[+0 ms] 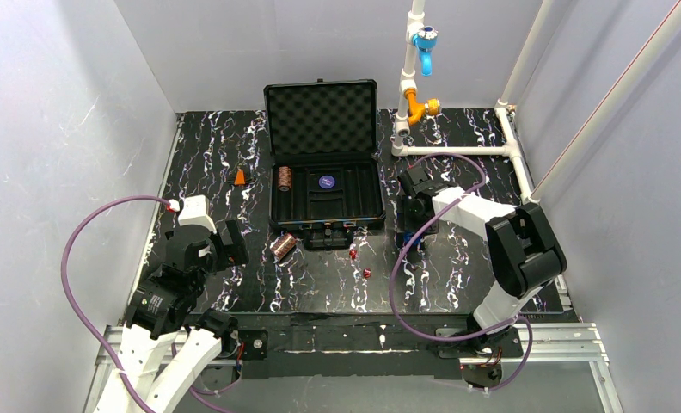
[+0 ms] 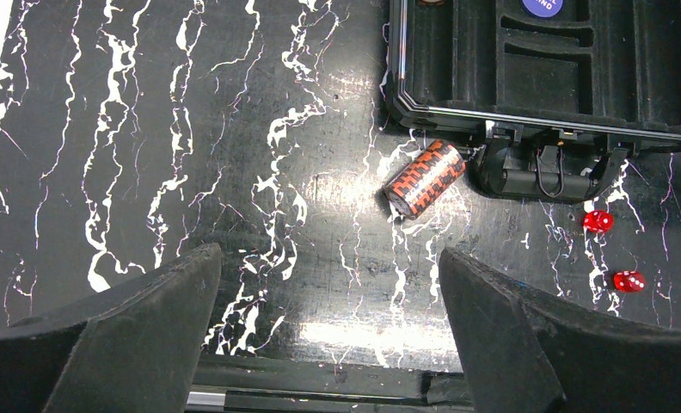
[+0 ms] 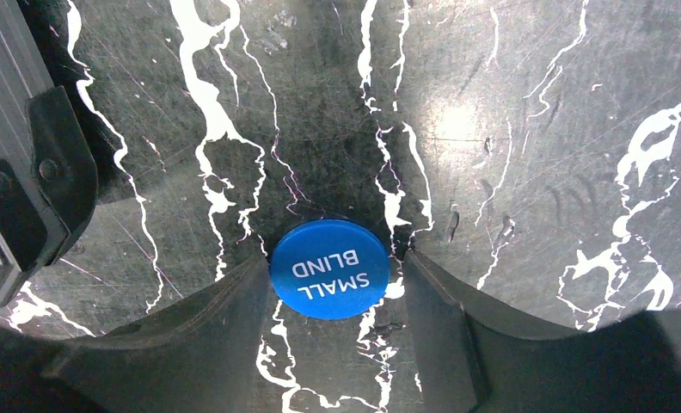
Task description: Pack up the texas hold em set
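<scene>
Briefcase [image 1: 322,116]: centre of table [image 1: 457,275], open, lid upright at 12 o'clock; rigid.
Left gripper [image 2: 328,284]: spread wide, empty, at 7 o'clock.
Right gripper [image 3: 335,258]: jaws narrowed round the disc; pinch uncertain.
Chip stack [image 2: 424,178]: case's 7 o'clock, lying down, axis 7-to-1; probably rolls, so grip across its curved sides.
Blue disc [image 3: 329,268]: case's 3–4 o'clock, flat; thin, probably slick, so take it by the edges.
Dice [image 2: 598,221]: 5 o'clock, light.

Overhead and low left-wrist views share the briefcase [image 1: 322,116] front.

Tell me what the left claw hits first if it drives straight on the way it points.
Likely the bare tabletop, just short of the roll of chips; depth is unclear.
</scene>
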Motion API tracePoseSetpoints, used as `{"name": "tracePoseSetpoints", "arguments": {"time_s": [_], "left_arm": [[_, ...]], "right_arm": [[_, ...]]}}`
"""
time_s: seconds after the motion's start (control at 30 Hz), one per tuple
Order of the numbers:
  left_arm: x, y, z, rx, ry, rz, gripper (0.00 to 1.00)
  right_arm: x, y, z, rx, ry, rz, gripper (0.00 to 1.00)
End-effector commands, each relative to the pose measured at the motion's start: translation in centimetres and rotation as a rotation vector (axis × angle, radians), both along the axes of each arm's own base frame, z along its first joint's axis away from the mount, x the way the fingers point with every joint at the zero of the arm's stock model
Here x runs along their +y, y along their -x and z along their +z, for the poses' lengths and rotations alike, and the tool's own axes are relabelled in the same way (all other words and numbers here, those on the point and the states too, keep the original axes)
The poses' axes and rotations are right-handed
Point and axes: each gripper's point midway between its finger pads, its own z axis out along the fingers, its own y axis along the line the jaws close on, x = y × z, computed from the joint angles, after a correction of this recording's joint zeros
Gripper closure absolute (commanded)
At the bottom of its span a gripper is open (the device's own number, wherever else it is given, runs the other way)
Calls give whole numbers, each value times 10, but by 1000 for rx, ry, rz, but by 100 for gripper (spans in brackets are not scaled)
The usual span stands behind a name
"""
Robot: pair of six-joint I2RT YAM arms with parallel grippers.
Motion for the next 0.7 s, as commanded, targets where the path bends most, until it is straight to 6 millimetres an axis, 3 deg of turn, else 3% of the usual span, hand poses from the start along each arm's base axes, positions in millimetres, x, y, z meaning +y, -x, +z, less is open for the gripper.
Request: {"name": "tracePoseSetpoints", "arguments": {"time_s": [0.0, 0.3, 0.67], "left_arm": [[5, 0, -2, 0, -16, 25, 2], [6, 1, -2, -3, -15, 27, 2], [6, 1, -1, -8, -14, 28, 2]], "right_arm": [[-39, 65, -36, 249, 140, 10, 35], [-37, 66, -35, 246, 129, 12, 37], [-31, 64, -30, 247, 96, 18, 50]]}}
